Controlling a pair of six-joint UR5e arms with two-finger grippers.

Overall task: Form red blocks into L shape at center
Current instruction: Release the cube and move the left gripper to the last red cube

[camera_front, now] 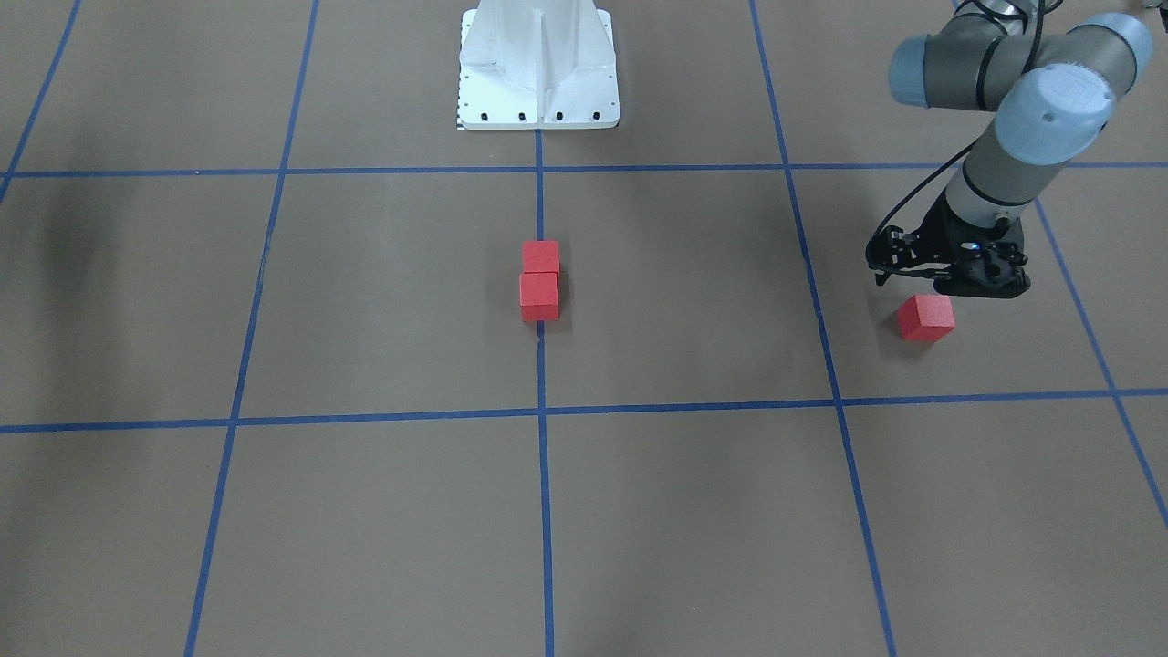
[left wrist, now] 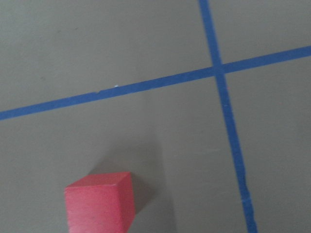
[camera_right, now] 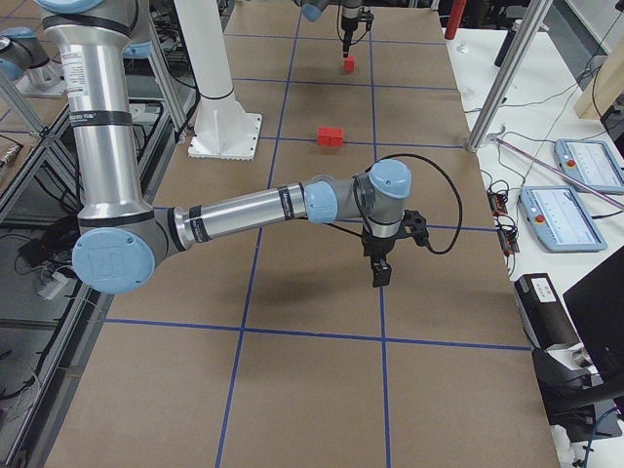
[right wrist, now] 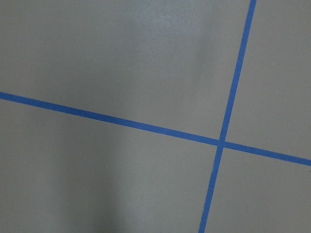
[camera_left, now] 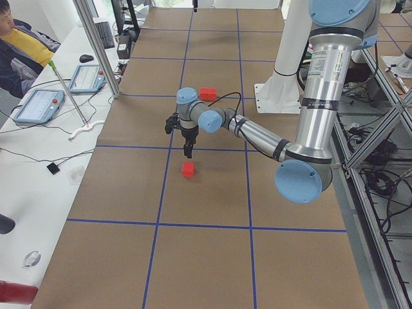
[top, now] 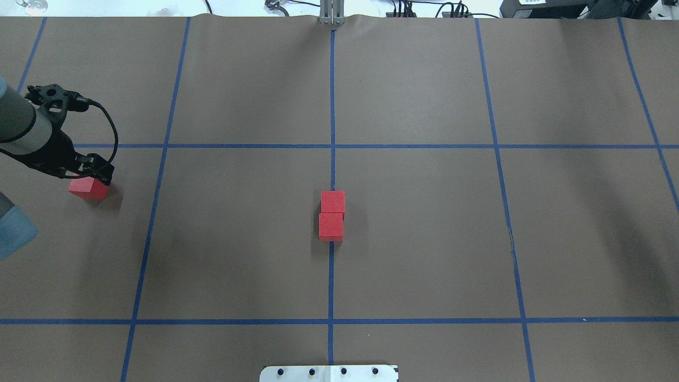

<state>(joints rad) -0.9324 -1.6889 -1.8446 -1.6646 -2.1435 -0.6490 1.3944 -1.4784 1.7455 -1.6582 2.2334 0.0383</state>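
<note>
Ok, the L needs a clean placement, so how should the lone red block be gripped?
From straight above, pinch two opposite side faces of the lone red block. It sits flat, sides free, but looks turned off the tape grid, so rotate the wrist to match.

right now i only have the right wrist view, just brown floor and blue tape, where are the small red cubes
observer: two small matte red cubes sit touching, in a row on the middle blue tape line.
operator: and the third
observer: the third red cube lies alone, far out on the robot's left side.
operator: is anything holding it
observer: no, the left gripper hovers just above it; the exterior left view shows a gap between them.
</note>
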